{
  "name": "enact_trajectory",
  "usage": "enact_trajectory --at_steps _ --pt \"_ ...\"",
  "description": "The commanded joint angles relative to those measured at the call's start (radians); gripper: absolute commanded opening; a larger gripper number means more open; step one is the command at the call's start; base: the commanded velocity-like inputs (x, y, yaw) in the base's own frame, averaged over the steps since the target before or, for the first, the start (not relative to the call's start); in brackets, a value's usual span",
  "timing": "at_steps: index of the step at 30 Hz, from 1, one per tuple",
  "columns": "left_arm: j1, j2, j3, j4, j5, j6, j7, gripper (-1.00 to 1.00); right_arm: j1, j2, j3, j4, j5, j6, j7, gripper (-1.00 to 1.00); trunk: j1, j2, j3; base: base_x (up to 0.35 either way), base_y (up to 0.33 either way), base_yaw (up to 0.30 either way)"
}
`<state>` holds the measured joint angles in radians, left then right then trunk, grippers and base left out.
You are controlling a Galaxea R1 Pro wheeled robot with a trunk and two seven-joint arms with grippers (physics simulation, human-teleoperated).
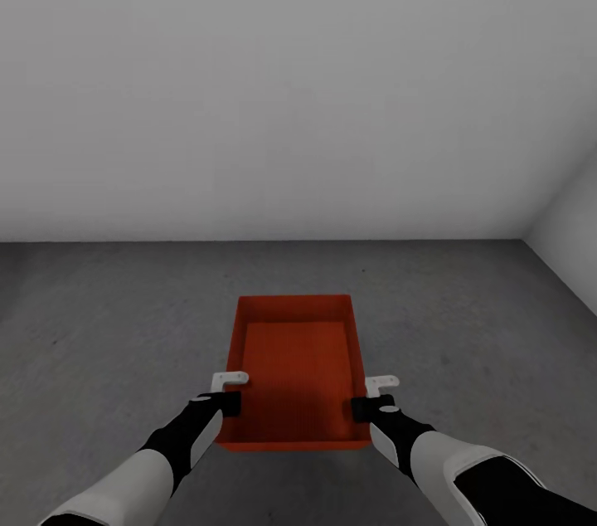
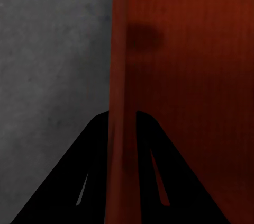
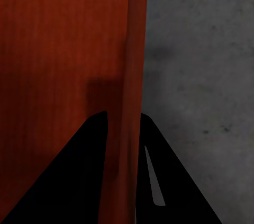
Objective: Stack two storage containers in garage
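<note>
Gripping one storage container (image 1: 297, 368) by its two long side walls, I have my left gripper (image 1: 230, 393) on the left rim and my right gripper (image 1: 371, 397) on the right rim, both near the end closest to me. In my left wrist view the two dark fingers (image 2: 87, 176) stand on either side of the thin red-orange wall (image 2: 119, 75), one outside and one inside, closed down to little more than the wall's thickness. My right wrist view gives the same picture: one finger (image 3: 164, 181) outside, the other inside, the upright wall (image 3: 132, 65) pinched between them, the gap narrow.

Seen from my head, the bin is open-topped and red-orange, its mouth facing up, its ribbed bottom visible inside. Its long axis runs straight away from me toward the plain pale wall (image 1: 298, 78) ahead, its short near end between my wrists. It looks level, not tilted to either side.

Beneath and around it lies the dark grey mottled concrete floor (image 1: 108, 319). I cannot tell whether the bin rests on the floor or hangs just above it. A second pale wall (image 1: 572, 236) meets the first at a corner on my right.
</note>
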<state>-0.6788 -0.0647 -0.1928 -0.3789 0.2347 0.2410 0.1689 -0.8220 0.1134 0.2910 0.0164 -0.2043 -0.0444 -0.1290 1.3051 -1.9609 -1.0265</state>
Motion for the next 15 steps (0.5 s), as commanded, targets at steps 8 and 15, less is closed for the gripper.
enact_trajectory --at_steps 8,15 --pt "-0.001 -0.009 0.015 -0.020 -0.005 0.006 0.014 -1.00 0.000 0.002 -0.007 0.004 -0.017 -0.005 -0.001 -1.00 0.000 0.000 -0.001 0.000 0.000 0.000" --pt "-0.001 -0.009 0.015 -0.020 -0.005 0.006 0.014 -1.00 0.000 0.002 -0.007 0.004 -0.017 -0.005 -0.001 -1.00 0.011 -0.021 -0.010 0.000 0.000 0.000"
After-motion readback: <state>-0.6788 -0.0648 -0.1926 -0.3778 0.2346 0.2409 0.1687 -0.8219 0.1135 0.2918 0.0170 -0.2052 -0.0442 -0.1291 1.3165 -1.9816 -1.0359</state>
